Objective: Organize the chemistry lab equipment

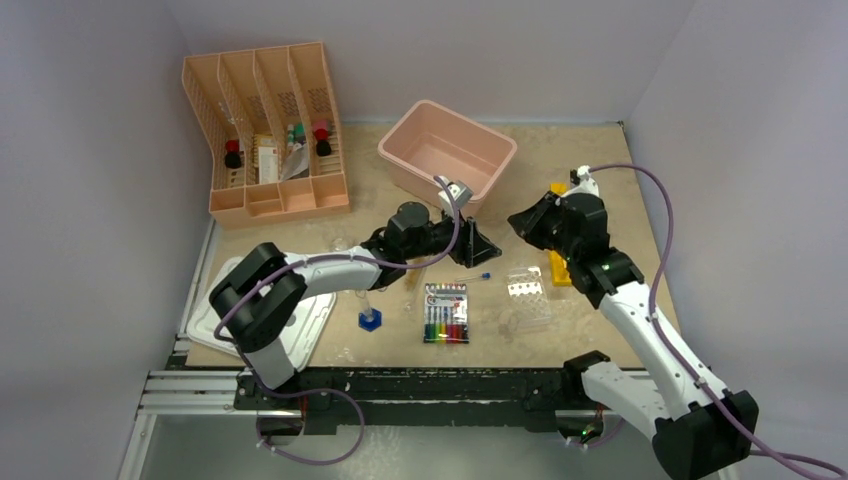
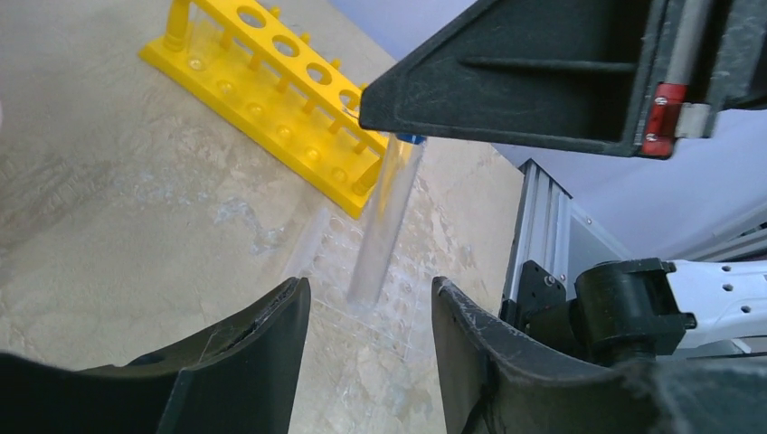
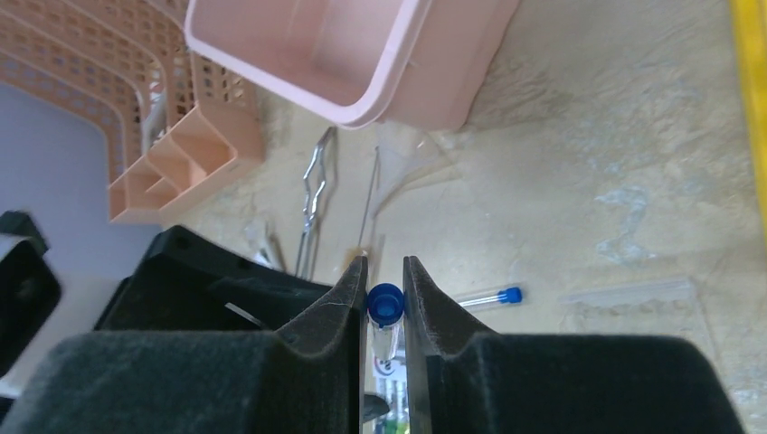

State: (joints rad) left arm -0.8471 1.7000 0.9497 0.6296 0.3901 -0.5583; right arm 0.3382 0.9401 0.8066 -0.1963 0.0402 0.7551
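Tabletop [image 1: 600,170], from big to small.

- Pink organizer [image 1: 265,100], one, four slots, back left corner.
- Pink bin [image 1: 445,150], one, back centre.
- Yellow rack [image 2: 271,99], one, a single row of round holes. It lies on the right side, partly behind the right arm.
- Clear tube rack [image 1: 527,305], one, just beside the yellow rack on its near side.
- Marker pack [image 1: 446,312], one, lying flat at centre front.
- Metal tongs [image 3: 312,194], one pair, lying flat. Long axis runs from near the bin toward the left arm.
- Blue hexagonal-based cylinder [image 1: 370,318], one, upright, left of the markers.
- Blue-capped tubes, two counted.
  - First tube [image 2: 384,217]: hangs over the clear rack, long axis near vertical and slightly tilted, cap up, rounded end down.
  - Second tube [image 3: 488,296]: lies flat between the two arms, long axis across the tabletop, cap toward the right arm's side.
- Thin glass rod [image 3: 369,203], one made out, lying beside the tongs and roughly parallel to them.

Right end effector [image 3: 385,264]: narrow, clamped on the first tube just under its cap.
Left end effector [image 2: 369,287]: fingers spread, nothing gripped, facing the hanging tube's lower end.
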